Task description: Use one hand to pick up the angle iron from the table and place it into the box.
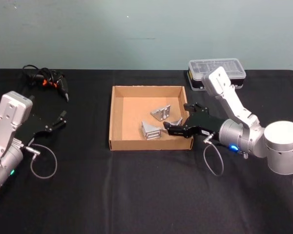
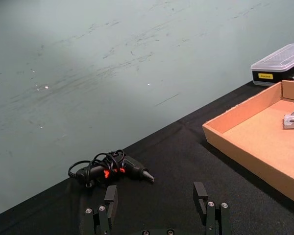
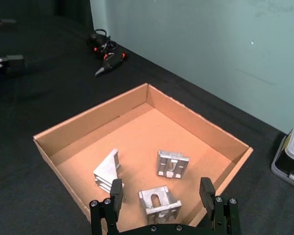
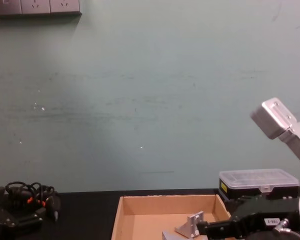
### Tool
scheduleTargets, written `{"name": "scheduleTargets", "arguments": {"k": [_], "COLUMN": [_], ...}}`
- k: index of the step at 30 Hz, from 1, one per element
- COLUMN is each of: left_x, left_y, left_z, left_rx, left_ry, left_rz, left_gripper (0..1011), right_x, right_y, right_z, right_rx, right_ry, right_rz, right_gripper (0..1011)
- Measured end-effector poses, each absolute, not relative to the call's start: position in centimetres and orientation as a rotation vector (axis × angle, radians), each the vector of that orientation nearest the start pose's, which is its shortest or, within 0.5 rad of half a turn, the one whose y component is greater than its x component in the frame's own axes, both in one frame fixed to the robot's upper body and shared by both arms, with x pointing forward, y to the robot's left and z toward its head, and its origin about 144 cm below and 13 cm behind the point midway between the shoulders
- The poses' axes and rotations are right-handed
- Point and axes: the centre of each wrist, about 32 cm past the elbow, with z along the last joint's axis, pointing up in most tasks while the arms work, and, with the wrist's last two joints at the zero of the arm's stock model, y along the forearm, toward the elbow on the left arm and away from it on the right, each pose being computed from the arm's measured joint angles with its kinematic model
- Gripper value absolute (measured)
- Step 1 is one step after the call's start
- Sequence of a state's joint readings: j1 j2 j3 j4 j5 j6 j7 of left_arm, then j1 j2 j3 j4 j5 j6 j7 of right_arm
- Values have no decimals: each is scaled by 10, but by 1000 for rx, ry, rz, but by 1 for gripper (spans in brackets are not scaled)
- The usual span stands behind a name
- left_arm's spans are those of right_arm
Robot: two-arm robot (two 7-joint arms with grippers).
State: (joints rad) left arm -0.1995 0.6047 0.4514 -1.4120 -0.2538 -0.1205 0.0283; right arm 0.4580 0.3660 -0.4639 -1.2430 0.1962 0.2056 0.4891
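Right now the right gripper (image 1: 178,123) reaches in from frame right over the box (image 1: 118,117), fingers (image 3: 116,192) spread, empty. Three angle irons (image 3: 108,169) lie inside. Left gripper (image 1: 58,121) parked lower left on the bench (image 1: 136,195), open.

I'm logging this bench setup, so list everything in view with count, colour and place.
angle irons: three, silver, all lying inside the box
box: one, tan cardboard, centre of the table
table: one, black, under everything
plastic case: one, black with clear lid, behind the box's far right corner
corded tool: one, black with orange marks, far left of the table
left gripper: one, black, open, low over the table left of the box
right gripper: one, black, open, over the box's near right corner, above an angle iron
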Motion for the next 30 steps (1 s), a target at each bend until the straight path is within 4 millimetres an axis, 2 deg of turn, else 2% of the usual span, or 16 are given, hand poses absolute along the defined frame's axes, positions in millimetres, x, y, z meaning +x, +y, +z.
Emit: {"name": "scheduleTargets", "arguments": {"k": [12, 21, 30], "left_x": [489, 489, 489], "left_y": [310, 310, 310], "left_z": [1140, 1140, 1140], "left_rx": [304, 304, 304], "left_ry": [-285, -285, -285], "left_rz": [1248, 1248, 1248], "left_gripper": [1011, 1011, 1011], "right_x": [544, 506, 465], "right_y": [-247, -252, -261], "right_z": [1198, 1207, 1195], "right_rx": [-347, -301, -284], "right_ry": [-70, -112, -109], "right_rz": [-797, -847, -967], "right_gripper": [1000, 1000, 1000]}}
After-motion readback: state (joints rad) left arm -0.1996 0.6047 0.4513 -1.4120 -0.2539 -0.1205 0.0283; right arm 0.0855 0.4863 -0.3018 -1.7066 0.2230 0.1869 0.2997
